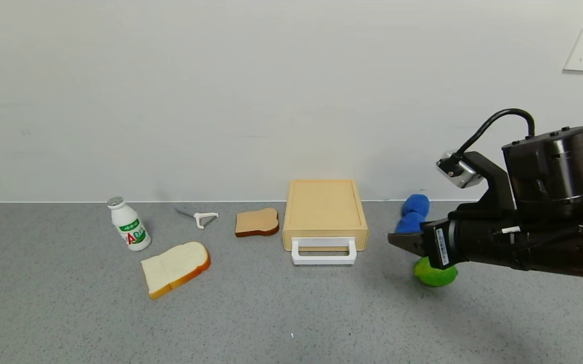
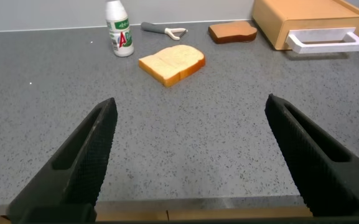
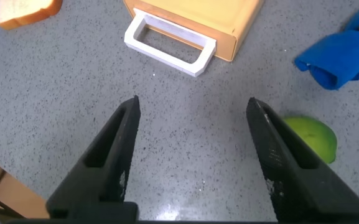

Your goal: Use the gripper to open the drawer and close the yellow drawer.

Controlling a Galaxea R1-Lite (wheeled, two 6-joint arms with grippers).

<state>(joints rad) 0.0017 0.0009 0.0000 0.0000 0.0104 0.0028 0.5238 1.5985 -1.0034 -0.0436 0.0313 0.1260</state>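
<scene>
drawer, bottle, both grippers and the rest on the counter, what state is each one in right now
yellow drawer: shut, white handle free.
right gripper: open, empty, above the counter short of the handle.
left gripper: open, empty, low over the counter, away from the drawer.
bottle: upright, cap on.
white bread slice: lying flat.
brown toast slice: lying flat.
peeler: lying flat.
blue cloth: crumpled.
green fruit: resting on the counter.

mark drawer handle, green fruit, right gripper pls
drawer handle (image 1: 324, 260): head view, on the white loop's front bar.
green fruit (image 1: 435, 276): head view, on its visible lower half.
right gripper (image 3: 195, 134): right wrist view, midway between the open fingertips.
</scene>
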